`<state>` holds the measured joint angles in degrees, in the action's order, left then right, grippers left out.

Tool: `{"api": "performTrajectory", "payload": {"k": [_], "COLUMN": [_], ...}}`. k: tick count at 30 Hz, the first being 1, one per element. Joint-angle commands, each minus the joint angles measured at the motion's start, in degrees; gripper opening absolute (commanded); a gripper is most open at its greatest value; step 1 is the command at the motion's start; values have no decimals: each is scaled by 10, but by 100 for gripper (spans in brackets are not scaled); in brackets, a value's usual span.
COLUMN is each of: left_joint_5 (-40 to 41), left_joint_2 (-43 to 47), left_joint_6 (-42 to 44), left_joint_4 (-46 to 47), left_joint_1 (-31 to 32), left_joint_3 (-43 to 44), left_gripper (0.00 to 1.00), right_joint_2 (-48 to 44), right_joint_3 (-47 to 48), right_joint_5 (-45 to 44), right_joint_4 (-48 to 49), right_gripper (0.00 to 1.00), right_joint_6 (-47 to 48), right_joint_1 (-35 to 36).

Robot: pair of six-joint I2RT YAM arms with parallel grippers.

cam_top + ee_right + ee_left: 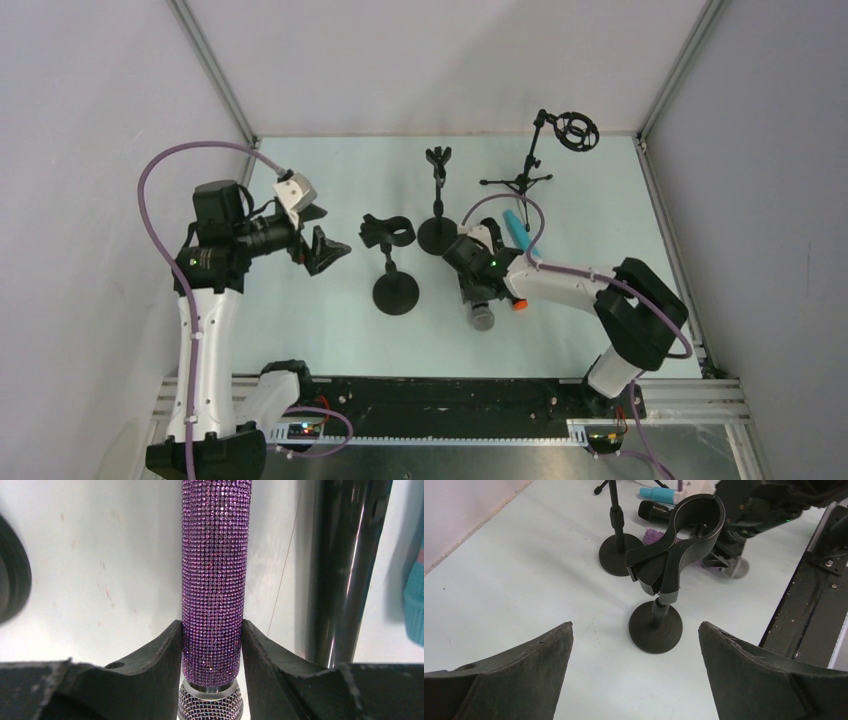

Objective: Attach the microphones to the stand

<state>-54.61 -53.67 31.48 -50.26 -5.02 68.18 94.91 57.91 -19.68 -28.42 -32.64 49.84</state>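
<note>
The purple glittery microphone (214, 570) lies low over the table, and my right gripper (212, 627) is shut on its body just above the silver mesh head (210, 705). From above, the right gripper (478, 290) covers most of it and only the mesh head (483, 318) shows. The black microphone (345, 570) lies beside it, its orange end (519, 304) by the wrist. The teal microphone (517, 228) lies behind. My left gripper (320, 245) is open and empty, facing the clip stand (694, 535).
The clip stand's round base (396, 293) sits mid-table. A second round-base stand (437, 235) with a narrow clip stands behind it. A tripod stand with a ring mount (575, 130) is at the back right. White walls enclose the table.
</note>
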Motion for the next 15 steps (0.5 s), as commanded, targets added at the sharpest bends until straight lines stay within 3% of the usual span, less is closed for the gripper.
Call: {"api": "performTrajectory", "payload": {"k": [1, 7, 12, 15], "left_joint_5": [-6, -9, -12, -13], "left_joint_2": [11, 16, 16, 15], "left_joint_6": [3, 6, 6, 5], "left_joint_4": [8, 8, 8, 9], "left_joint_1": [-4, -4, -4, -4], "left_joint_3": [-2, -3, -1, 0], "left_gripper": [100, 100, 100, 100], "right_joint_2": [-70, -133, -155, -157], "right_joint_3": [-33, -77, -82, -81], "right_joint_5": [-20, -19, 22, 52], "right_joint_4": [-33, -53, -15, 15], "right_gripper": [10, 10, 5, 13], "right_joint_6": [-30, -17, 105, 174], "right_joint_1": [35, 96, 107, 101]}}
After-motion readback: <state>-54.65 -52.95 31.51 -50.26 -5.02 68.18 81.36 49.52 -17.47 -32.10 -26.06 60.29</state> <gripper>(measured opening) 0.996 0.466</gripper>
